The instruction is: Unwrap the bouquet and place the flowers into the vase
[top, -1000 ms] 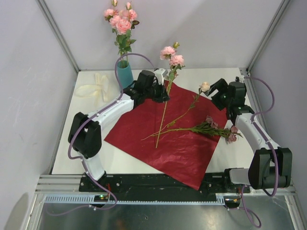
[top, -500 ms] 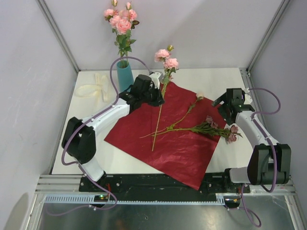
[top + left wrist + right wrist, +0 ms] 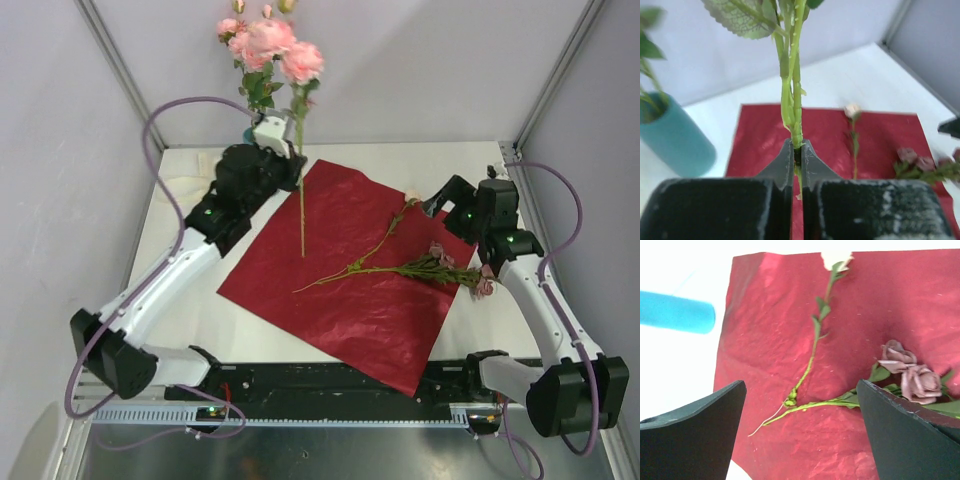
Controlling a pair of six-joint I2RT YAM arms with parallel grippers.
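My left gripper is shut on the green stem of a pink rose, held upright above the sheet's far left corner. The stem hangs in the air above the dark red wrapping sheet. The teal vase stands just left of the held stem. In the top view my left arm hides most of it, and pink flowers rise from it. A cream rose and mauve roses lie on the sheet. My right gripper hangs open over them, holding nothing.
The metal cage posts and grey walls close in the back and sides. A purple cable loops high off the left arm. The sheet's near corner reaches the table's front edge.
My left arm has lifted the pink rose up and back toward the vase, stem now vertical. My right gripper has opened wider and tilted down over the sheet's right part.
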